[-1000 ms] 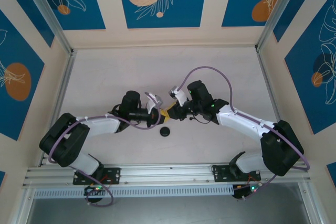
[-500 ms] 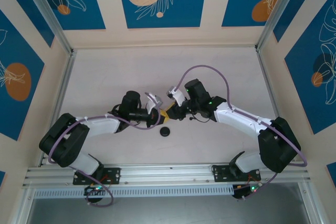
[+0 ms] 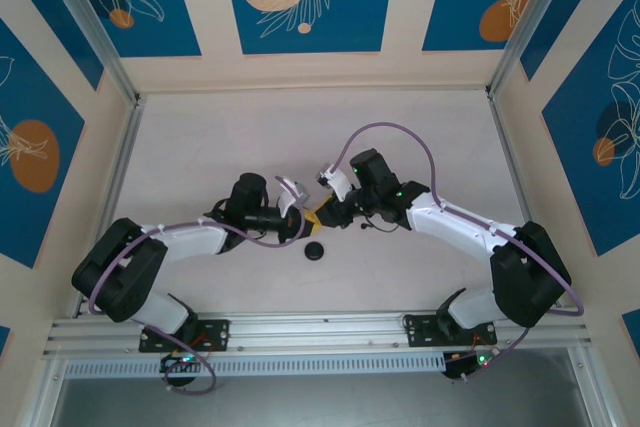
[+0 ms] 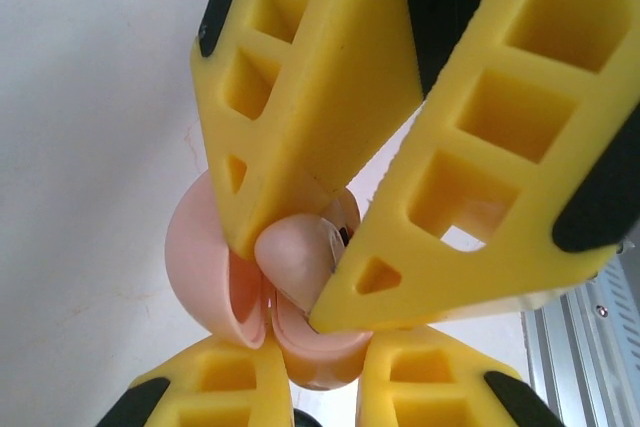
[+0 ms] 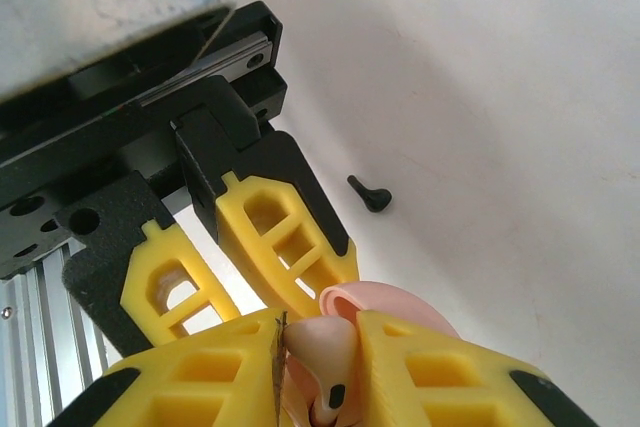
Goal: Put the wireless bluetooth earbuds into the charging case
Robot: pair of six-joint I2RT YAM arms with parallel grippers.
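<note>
Edged slightly left since a second ago, right gripper (image 5: pixel 320 342) reaches low over mid-table, pinched tight on pale pink earbud (image 4: pixel 295 257), bulbous and glossy, set in mouth of open pink charging case (image 4: pixel 195 257). Opposite, left gripper (image 4: pixel 310 367) clamped on that case, forearm stretched rightward. Nearby on table (image 3: pixel 420 127): black earbud (image 5: pixel 370 193), small black round case (image 3: pixel 315 251).

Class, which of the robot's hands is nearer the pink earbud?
Right. The right hand pinches the pink earbud between its fingers. The left hand grips the open pink case beside the earbud, without touching the earbud.
</note>
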